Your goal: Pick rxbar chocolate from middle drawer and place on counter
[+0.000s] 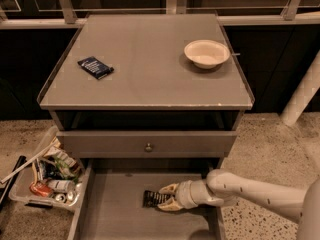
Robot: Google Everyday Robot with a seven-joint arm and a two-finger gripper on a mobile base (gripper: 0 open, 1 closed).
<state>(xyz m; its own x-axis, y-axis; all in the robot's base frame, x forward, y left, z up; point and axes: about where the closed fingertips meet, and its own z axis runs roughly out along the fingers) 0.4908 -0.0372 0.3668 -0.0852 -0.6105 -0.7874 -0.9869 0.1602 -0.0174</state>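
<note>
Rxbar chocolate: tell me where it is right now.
Camera view, bottom centre: the rxbar chocolate lies on the middle drawer floor, its right end at the gripper reaching in from the right.

Pale two-finger gripper (166, 198) low inside wide shallow grey middle drawer (110, 219), at right end of small black-wrapped rxbar chocolate (151, 198) lying flat on drawer floor.

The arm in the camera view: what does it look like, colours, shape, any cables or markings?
The arm is smooth and off-white, built of rounded tube-like segments with a bulbous joint, then a ribbed collar. The gripper, low over the middle drawer floor, is cream-yellow. No cables or markings show.
</note>
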